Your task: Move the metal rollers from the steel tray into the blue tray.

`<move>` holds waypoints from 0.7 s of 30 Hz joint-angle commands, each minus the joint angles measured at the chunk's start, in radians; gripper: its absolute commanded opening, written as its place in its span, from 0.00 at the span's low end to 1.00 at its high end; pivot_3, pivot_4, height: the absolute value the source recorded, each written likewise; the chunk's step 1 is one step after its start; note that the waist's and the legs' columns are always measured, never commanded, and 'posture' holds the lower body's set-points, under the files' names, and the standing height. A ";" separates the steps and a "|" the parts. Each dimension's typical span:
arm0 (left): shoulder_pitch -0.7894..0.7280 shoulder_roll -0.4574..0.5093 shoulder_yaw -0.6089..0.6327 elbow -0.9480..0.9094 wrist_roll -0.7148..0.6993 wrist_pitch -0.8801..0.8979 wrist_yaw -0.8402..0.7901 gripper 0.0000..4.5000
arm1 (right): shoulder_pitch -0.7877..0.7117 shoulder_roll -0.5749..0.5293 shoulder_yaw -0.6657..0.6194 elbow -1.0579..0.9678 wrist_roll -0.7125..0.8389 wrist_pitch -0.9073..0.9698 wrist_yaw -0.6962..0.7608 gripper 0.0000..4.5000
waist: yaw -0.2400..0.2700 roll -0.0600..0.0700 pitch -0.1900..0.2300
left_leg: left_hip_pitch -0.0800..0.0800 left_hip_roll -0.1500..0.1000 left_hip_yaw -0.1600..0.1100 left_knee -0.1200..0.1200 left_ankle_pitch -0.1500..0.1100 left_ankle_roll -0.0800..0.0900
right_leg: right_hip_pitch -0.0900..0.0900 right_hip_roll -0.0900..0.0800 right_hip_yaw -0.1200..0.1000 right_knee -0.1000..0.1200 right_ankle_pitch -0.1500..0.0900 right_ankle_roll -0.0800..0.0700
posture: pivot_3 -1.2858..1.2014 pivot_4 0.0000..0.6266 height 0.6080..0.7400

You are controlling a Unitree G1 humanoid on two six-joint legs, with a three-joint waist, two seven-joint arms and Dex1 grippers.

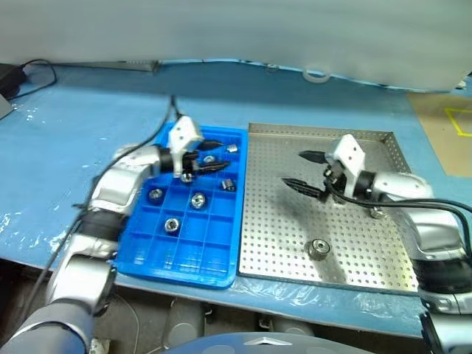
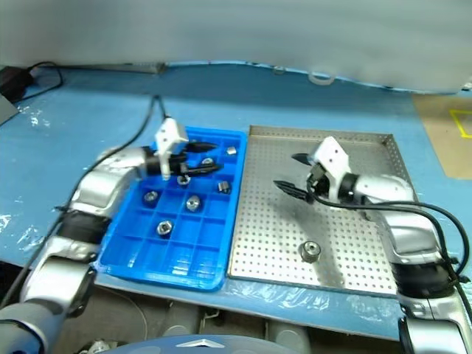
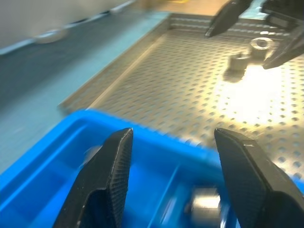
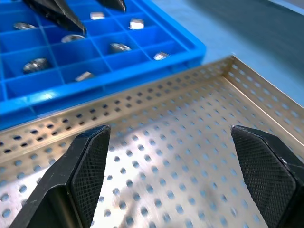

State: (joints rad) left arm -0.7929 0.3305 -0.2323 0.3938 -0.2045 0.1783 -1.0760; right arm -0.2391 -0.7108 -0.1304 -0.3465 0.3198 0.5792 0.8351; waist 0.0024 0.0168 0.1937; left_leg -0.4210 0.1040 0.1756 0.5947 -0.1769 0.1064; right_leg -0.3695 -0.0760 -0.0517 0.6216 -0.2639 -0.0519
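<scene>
Right gripper (image 1: pixel 304 169), wide open and empty above the steel tray (image 1: pixel 273 221); closing carelessly may knock a roller (image 1: pixel 319 248) away.

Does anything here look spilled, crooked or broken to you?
Nothing stands out. The blue tray and the steel tray sit side by side and flat. The metal rollers lie in separate compartments, some tipped on their sides, and three rollers sit on the steel tray. Nothing has spilled onto the table.

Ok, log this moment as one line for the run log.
left gripper: open, over bright blue compartment tray | right gripper: open, empty, over grey perforated steel tray | silvery metal rollers: three on steel, others in blue
</scene>
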 commanded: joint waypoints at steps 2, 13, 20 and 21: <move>-0.153 -0.136 -0.058 0.277 0.056 -0.153 -0.092 0.64 | 0.115 -0.047 -0.158 -0.175 0.048 0.066 -0.049 0.95 | -0.029 0.000 0.000 | -0.002 0.000 0.001 0.001 -0.002 0.003 | 0.000 0.000 0.000 -0.002 0.000 0.000 | 0.30 0.24 1.00; -0.219 -0.341 -0.120 0.545 0.102 -0.461 -0.443 0.64 | 0.363 -0.018 -0.359 -0.466 0.171 0.269 -0.174 0.95 | -0.134 0.001 -0.001 | -0.003 0.000 0.001 0.001 -0.005 0.008 | 0.002 0.000 -0.001 -0.010 0.001 0.003 | 0.24 0.24 1.00; -0.234 -0.438 -0.140 0.709 0.210 -0.608 -0.380 0.64 | 0.466 -0.031 -0.448 -0.573 0.221 0.358 -0.205 0.95 | -0.181 0.001 -0.001 | 0.000 -0.002 0.001 0.001 -0.008 0.012 | 0.010 -0.002 -0.001 -0.019 0.002 0.004 | 0.21 0.24 1.00; -0.232 -0.453 -0.139 0.720 0.218 -0.619 -0.376 0.64 | 0.478 -0.030 -0.455 -0.586 0.226 0.370 -0.211 0.95 | -0.188 0.001 -0.001 | 0.000 -0.003 0.001 0.002 -0.009 0.013 | 0.010 -0.003 -0.001 -0.020 0.002 0.004 | 0.21 0.24 1.00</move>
State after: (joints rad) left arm -1.0090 -0.0976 -0.3715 1.1108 0.0041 -0.4047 -1.4645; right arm 0.2296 -0.7331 -0.5396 -0.8804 0.5235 0.9344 0.6357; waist -0.1852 0.0176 0.1927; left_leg -0.4216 0.1007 0.1766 0.5964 -0.1862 0.1203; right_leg -0.3600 -0.0792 -0.0528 0.6010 -0.2620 -0.0476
